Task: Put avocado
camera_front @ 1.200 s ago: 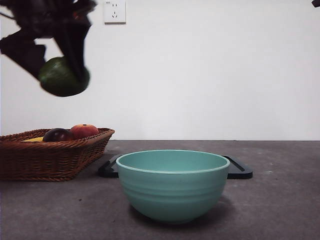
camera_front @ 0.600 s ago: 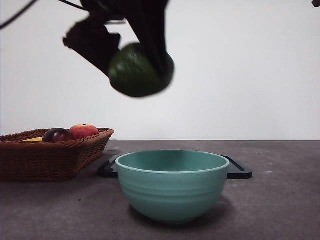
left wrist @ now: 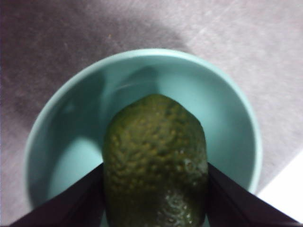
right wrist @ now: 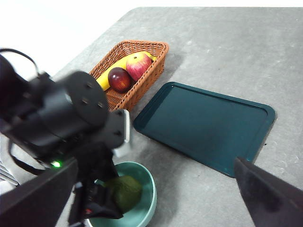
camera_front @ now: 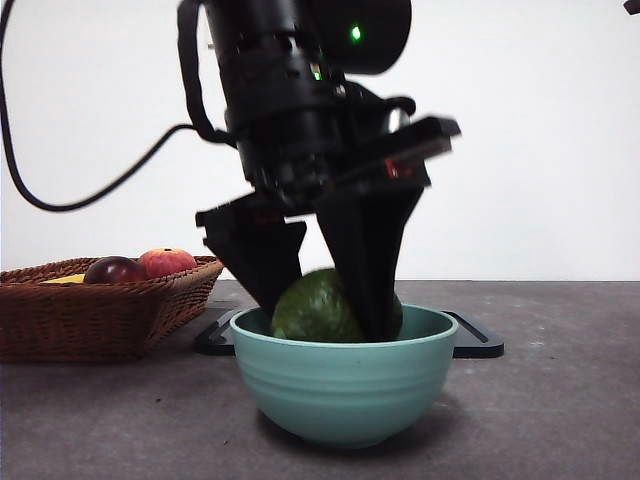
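Observation:
The avocado (camera_front: 315, 308), dark dull green with pebbled skin, sits low inside the teal bowl (camera_front: 345, 385), between the two black jaws of my left gripper (camera_front: 322, 305). In the left wrist view the jaws press both sides of the avocado (left wrist: 156, 161) over the bowl's inside (left wrist: 227, 109). Whether the fruit touches the bowl's bottom is hidden. My right gripper (right wrist: 154, 208) is open and empty, high above the table, looking down on the left arm, the avocado (right wrist: 124, 191) and the bowl (right wrist: 147, 196).
A wicker basket (camera_front: 100, 320) at the left holds a maroon fruit (camera_front: 113, 270), a red-orange fruit (camera_front: 168, 262) and a banana (right wrist: 113, 68). A dark tray (right wrist: 203, 123) lies behind the bowl. The right arm shows as a black tip (camera_front: 631, 6) at the top corner.
The left gripper has carried the avocado from high at the left, rightward and then down into the bowl. Basket, bowl and tray have not moved.

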Action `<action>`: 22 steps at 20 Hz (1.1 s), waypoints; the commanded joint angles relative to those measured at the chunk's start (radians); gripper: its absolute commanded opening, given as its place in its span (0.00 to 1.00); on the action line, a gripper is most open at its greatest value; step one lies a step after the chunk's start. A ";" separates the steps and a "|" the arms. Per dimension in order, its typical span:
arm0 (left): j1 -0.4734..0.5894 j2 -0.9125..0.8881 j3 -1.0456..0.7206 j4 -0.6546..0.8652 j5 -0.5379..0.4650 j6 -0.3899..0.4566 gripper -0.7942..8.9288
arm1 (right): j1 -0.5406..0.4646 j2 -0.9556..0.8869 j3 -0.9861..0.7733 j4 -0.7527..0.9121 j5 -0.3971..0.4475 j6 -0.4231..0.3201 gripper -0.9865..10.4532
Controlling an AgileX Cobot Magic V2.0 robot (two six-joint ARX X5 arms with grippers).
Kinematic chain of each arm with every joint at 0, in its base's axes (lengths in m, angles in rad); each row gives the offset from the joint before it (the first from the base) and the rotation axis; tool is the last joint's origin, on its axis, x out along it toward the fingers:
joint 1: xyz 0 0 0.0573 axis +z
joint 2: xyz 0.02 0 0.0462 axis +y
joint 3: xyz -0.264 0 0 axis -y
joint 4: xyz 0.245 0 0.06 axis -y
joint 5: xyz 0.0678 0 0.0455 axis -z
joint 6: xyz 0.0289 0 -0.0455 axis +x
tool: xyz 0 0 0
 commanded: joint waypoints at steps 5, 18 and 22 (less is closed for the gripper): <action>-0.011 0.076 0.024 0.031 -0.003 0.025 0.32 | 0.004 0.003 0.019 0.004 -0.001 0.010 0.59; -0.011 0.075 0.043 -0.005 -0.002 0.032 0.60 | 0.004 0.003 0.019 0.004 -0.001 0.007 0.59; -0.011 0.057 0.119 -0.080 -0.002 0.050 0.59 | 0.004 0.003 0.019 0.003 -0.001 0.007 0.59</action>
